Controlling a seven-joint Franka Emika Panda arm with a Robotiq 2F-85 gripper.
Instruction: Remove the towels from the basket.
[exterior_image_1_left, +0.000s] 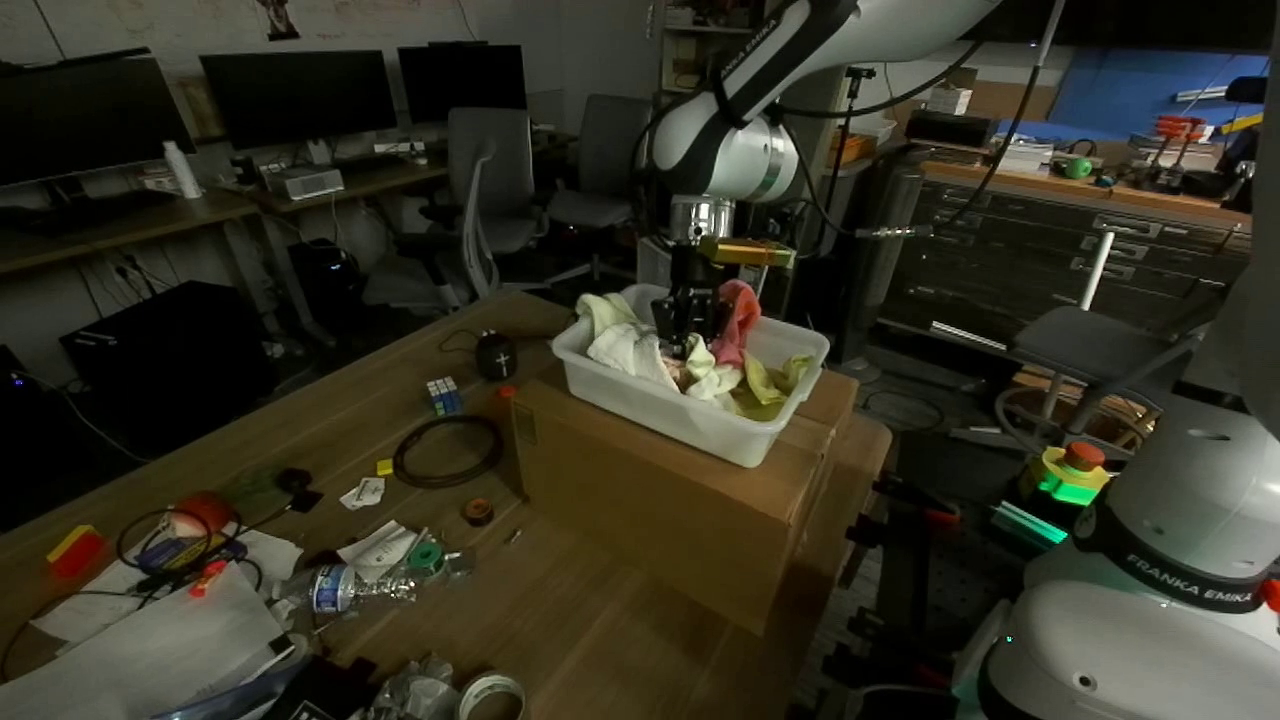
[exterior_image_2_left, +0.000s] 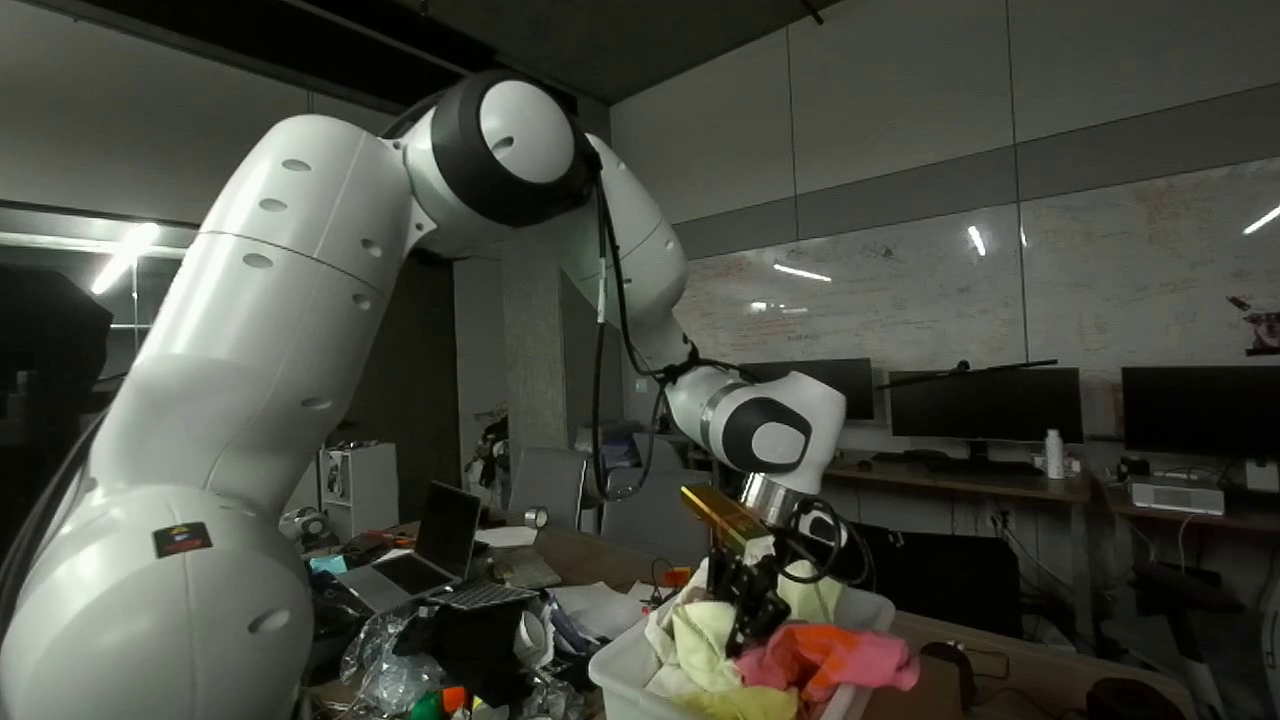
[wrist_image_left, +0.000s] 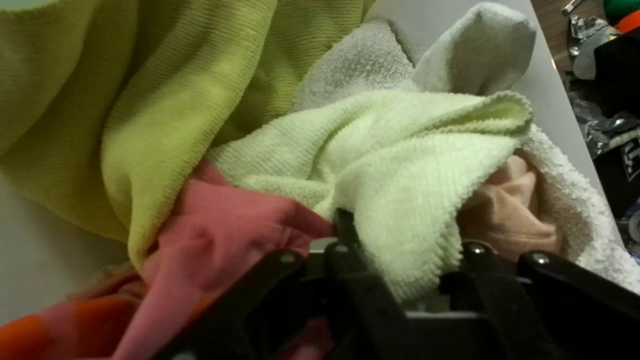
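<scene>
A white plastic basket (exterior_image_1_left: 690, 424) (exterior_image_2_left: 628, 682) holds several crumpled towels. My gripper (exterior_image_1_left: 690, 343) (exterior_image_2_left: 757, 612) reaches down among them. In the wrist view my gripper's fingers (wrist_image_left: 407, 240) stand apart, with a pale green towel (wrist_image_left: 395, 165) between them; the fingertips are partly hidden by cloth. A pink towel (wrist_image_left: 230, 220) with orange parts lies beside one finger and hangs over the rim in an exterior view (exterior_image_2_left: 865, 655). A yellow-green towel (wrist_image_left: 185, 100), a white towel (wrist_image_left: 595, 245) and a peach cloth (wrist_image_left: 515, 215) lie around it.
The basket stands on a cardboard box (exterior_image_1_left: 650, 500) on a wooden table (exterior_image_1_left: 570, 620). A puzzle cube (exterior_image_1_left: 443, 396), a black round device (exterior_image_1_left: 496, 355), a cable coil (exterior_image_1_left: 447, 474) and a plastic bottle (exterior_image_1_left: 335, 588) lie beside the box. A laptop (exterior_image_2_left: 445, 530) sits amid clutter.
</scene>
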